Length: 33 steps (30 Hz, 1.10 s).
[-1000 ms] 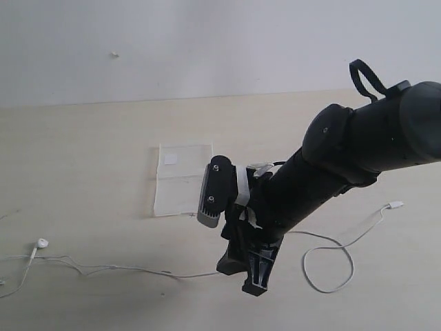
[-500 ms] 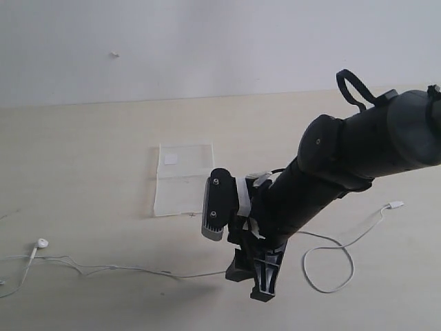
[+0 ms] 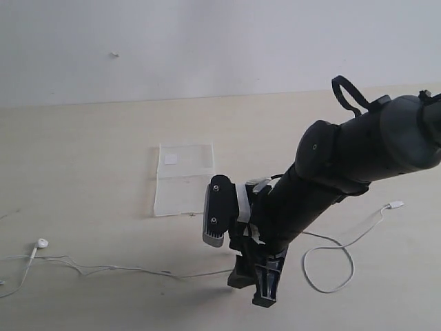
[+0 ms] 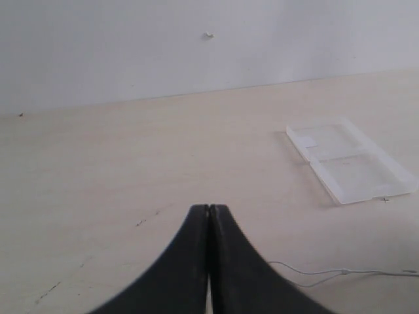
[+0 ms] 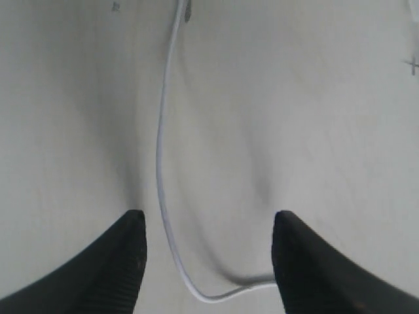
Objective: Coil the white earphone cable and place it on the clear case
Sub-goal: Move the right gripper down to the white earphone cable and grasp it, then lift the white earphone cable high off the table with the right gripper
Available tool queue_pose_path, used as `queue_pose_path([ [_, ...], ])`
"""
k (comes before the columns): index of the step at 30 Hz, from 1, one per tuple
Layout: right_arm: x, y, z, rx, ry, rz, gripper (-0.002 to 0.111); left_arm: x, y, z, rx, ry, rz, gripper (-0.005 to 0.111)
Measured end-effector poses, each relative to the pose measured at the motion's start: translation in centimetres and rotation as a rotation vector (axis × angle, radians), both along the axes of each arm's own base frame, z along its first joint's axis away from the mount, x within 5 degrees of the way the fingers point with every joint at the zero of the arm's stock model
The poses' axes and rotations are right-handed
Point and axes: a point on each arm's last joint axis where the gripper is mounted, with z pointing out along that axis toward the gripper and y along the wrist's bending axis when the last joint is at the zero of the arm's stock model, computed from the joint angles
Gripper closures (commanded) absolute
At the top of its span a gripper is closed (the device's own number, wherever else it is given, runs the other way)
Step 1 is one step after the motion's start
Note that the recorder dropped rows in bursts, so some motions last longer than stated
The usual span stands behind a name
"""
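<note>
Right end effector [image 3: 256, 289] released above the cable; left end effector [image 4: 209, 208] clenched.
The white earphone cable [image 3: 117, 267] trails along the counter's [image 3: 89, 158] near side, passing between the right fingers [image 5: 124, 261]. The clear case [image 3: 182, 179] lies opened flat, apart, toward the wall-side edge.

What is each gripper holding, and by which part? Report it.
Nothing is held. The right gripper stands open astride the thin white earphone cable; the left gripper is shut on nothing.

right jaws lower (slightly), nearer table [image 3: 83, 152]
</note>
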Motion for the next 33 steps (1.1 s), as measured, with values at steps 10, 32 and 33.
queue_pose_path([
  [10,0.0,0.0,-0.6,-0.006,0.021,-0.007,0.058,0.0,0.0,0.0,0.000,0.000,0.000,0.107],
  [32,0.6,0.3,0.9,0.054,0.004,-0.162,0.108,0.0,0.0,0.0,0.000,0.000,0.000,0.107],
  [33,0.8,0.3,2.6,0.089,-0.029,-0.198,0.108,0.0,0.0,0.0,0.000,0.000,0.000,0.107],
])
